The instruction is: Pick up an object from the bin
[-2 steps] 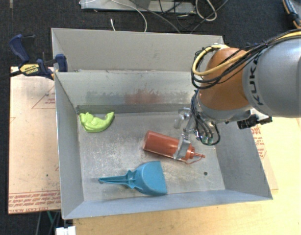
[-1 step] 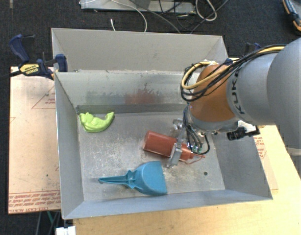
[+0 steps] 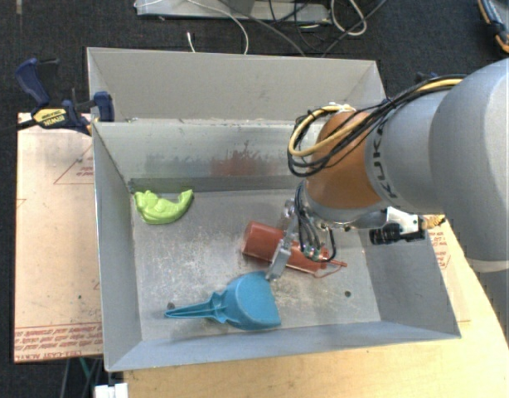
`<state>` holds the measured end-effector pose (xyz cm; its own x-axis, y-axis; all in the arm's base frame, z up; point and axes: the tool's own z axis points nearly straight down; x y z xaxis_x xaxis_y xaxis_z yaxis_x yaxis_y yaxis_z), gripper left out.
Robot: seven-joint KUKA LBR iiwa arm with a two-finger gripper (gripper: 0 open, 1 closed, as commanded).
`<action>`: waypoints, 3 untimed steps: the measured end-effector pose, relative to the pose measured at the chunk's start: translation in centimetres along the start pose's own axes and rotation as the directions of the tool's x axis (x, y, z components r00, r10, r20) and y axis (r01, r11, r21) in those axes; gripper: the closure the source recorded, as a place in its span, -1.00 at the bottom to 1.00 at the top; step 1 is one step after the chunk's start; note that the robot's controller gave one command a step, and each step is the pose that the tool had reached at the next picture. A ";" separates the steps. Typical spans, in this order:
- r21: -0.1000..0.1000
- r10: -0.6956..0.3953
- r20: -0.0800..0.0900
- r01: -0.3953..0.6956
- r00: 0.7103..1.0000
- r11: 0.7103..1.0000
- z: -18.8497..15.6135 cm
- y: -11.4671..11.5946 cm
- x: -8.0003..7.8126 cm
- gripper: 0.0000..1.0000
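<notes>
Arm (image 3: pixel 453 156): big grey thing, reaching in over the bin's right wall, with an orange wrist cover and looped cables.

Bin (image 3: pixel 113 247): grey metal with sloping walls. I count three loose things on its floor, lying well apart rather than heaped.

Funnel (image 3: pixel 250 303): blue, on its side near the front wall, spout pointing at the front-left corner. Its wide end lies just beside the jaws.

Red tub (image 3: pixel 261 241): a brown-red, stubby, rounded thing about mid-floor, a little right of centre. A flatter orange-red part sticks out on its right side, and I can't make out what that is.

Green lump (image 3: pixel 163 206): lime, curved, off by the back-left corner, far from the action.

Jaws: low on the floor, right against the red tub and between it and the funnel. From here I cannot tell how far apart they stand, or whether they have anything.

Handling, my guess: the tub looks like light, stiff plastic, smooth enough to roll or squirt out. I'd pinch it across the round body, not by the flat part.

Watch for: the funnel getting nudged.
</notes>
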<state>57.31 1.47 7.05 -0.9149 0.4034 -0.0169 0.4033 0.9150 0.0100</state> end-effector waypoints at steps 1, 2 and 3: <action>0.006 -0.103 -0.017 0.103 0.995 0.995 -0.1 -2.1 -1.1 1.00; 0.006 -0.103 -0.017 0.103 0.995 0.995 -0.1 -2.1 -1.1 1.00; 0.008 -0.104 -0.027 0.104 0.994 0.995 -3.8 -2.2 -0.8 1.00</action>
